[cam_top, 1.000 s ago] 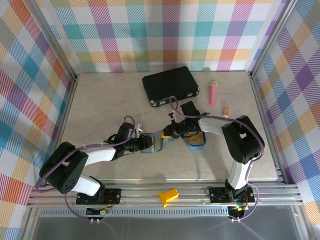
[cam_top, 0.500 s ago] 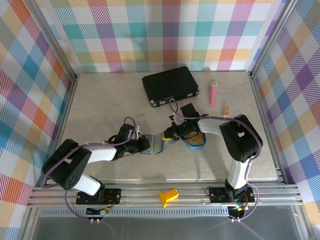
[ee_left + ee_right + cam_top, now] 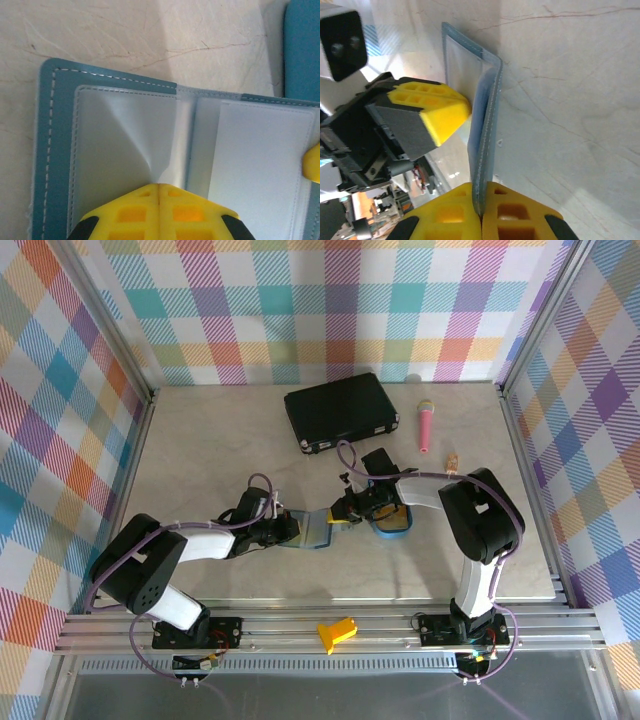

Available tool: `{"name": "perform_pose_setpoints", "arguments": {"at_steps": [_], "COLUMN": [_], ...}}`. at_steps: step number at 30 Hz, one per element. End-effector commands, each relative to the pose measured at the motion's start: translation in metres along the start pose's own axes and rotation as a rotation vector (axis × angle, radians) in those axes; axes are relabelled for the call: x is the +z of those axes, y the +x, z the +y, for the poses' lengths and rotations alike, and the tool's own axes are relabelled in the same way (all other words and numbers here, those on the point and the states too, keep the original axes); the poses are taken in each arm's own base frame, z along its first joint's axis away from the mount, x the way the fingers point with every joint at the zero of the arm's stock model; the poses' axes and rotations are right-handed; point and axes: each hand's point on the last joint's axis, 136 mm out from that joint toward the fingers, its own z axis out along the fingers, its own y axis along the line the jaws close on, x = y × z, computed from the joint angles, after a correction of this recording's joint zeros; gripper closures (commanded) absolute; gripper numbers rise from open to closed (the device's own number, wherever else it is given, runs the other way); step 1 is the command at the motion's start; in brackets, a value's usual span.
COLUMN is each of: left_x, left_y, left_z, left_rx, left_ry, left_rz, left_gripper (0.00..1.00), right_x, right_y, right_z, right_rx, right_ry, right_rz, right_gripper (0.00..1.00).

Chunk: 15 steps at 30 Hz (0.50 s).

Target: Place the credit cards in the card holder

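Teal wallet [image 3: 312,528] sits open on the tabletop [image 3: 200,460], smack between the two arms with its pale pockets showing. The left pincer [image 3: 159,192] is closed tight at the wallet's near edge. The clear pocket sheet puckers toward its tips, so it looks pinched. The right pincer [image 3: 481,200] is clamped shut on the opposite edge and holds that half tilted up off the tabletop. Just to the right, a blue oval tray [image 3: 385,534] has an orange card [image 3: 393,516] lying in it. White stitching runs round the wallet's border.
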Motion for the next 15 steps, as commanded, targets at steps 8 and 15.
{"name": "perform_pose_setpoints", "arguments": {"at_steps": [8, 15], "left_x": [-0.002, -0.001], "left_y": [0.000, 0.000], "left_z": [0.013, 0.005], "left_rx": [-0.045, -0.053], "left_ry": [-0.044, 0.003], "left_rz": [-0.002, 0.001], "left_gripper": [1.00, 1.00], "right_x": [-0.012, -0.009], "right_y": [-0.009, -0.011], "right_z": [-0.035, -0.033], "right_rx": [-0.045, -0.087], "right_ry": [0.251, 0.284], "right_rz": [-0.036, -0.018], "right_gripper": [0.99, 0.80]}}
